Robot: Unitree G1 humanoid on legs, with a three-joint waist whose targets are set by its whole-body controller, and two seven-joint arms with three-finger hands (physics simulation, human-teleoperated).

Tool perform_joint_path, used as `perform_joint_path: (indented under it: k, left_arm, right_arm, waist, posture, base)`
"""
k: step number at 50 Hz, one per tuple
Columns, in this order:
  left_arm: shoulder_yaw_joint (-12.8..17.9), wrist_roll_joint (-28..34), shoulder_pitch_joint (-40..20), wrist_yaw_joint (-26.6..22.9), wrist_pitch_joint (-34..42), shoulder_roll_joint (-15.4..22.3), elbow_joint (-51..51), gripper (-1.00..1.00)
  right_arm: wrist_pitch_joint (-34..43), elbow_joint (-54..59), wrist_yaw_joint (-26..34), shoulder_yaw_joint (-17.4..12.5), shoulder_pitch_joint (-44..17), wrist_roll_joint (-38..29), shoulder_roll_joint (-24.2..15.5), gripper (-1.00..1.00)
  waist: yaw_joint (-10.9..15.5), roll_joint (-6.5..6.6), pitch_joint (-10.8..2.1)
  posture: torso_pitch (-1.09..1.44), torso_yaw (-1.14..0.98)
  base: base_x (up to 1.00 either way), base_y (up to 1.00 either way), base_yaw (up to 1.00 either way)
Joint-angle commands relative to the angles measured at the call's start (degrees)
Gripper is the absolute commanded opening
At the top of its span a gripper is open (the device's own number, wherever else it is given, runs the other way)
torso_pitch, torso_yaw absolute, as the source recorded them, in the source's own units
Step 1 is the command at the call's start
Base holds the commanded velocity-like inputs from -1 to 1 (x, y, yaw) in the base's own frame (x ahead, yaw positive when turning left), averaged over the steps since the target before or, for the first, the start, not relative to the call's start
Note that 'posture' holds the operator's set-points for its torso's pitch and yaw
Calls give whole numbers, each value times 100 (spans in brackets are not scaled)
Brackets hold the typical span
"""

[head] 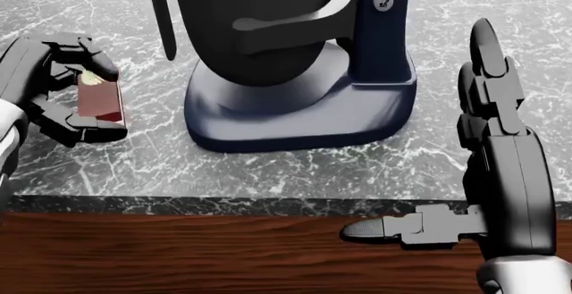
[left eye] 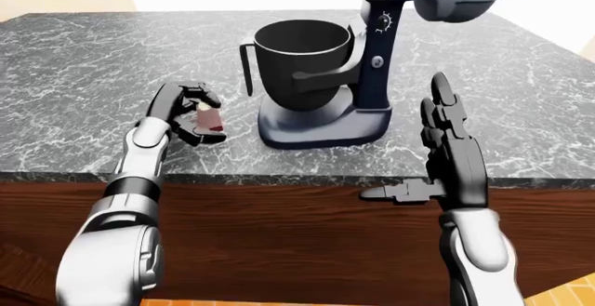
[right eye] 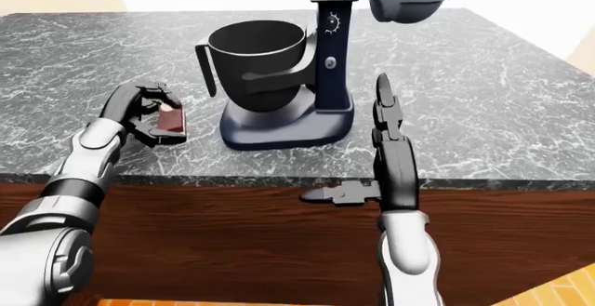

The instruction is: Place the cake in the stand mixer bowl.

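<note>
The cake [head: 96, 97] is a small slice, red-brown with a pale top, on the dark marble counter [left eye: 74, 76] left of the stand mixer. My left hand [head: 76, 83] has its fingers closed round the slice, thumb below and fingers above. The stand mixer [left eye: 372, 55] is dark navy with its head tilted up; its dark bowl [left eye: 302, 62] with a side handle stands open on the base. My right hand [left eye: 444, 138] is open, fingers straight up and thumb out to the left, at the counter's near edge right of the mixer, holding nothing.
The counter has a wooden face [left eye: 298, 229] below its near edge. The mixer base [head: 304, 120] stands between my two hands. Bare marble spreads to the right of the mixer [left eye: 502, 69].
</note>
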Motion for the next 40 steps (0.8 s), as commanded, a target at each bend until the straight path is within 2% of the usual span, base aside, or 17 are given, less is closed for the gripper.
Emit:
perform_joint_path:
  k: [1, 10, 15, 27, 40]
  left_arm:
    - [-109, 234, 46, -280, 207, -32, 137, -100]
    - [-88, 344, 167, -354, 171, -52, 194, -100]
    - [-40, 317, 33, -287, 181, 20, 118, -100]
    - [-4, 207, -319, -431, 484, 298, -444, -100]
    - [23, 265, -576, -530, 650, 519, -544, -100]
  right_arm:
    - [-172, -236, -13, -6, -102, -8, -16, 100]
    - [-189, -243, -5, 14, -113, -27, -12, 100]
    - [-177, -221, 2, -1, -131, -25, -18, 100]
    - [-136, -287, -4, 20, -112, -75, -4, 100]
    - [-122, -326, -14, 8, -106, -74, -3, 100]
  waist:
    - [-7, -5, -56]
    - [-35, 33, -94]
    - [-46, 48, -92]
    - [-80, 37, -6]
    - [-83, 6, 30]
  posture:
    - [0, 0]
    - [0, 0]
    - [0, 0]
    - [0, 0]
    - [0, 0]
  base:
    - [0, 0, 0]
    - [0, 0, 0]
    - [0, 0, 0]
    - [0, 0, 0]
    - [0, 0, 0]
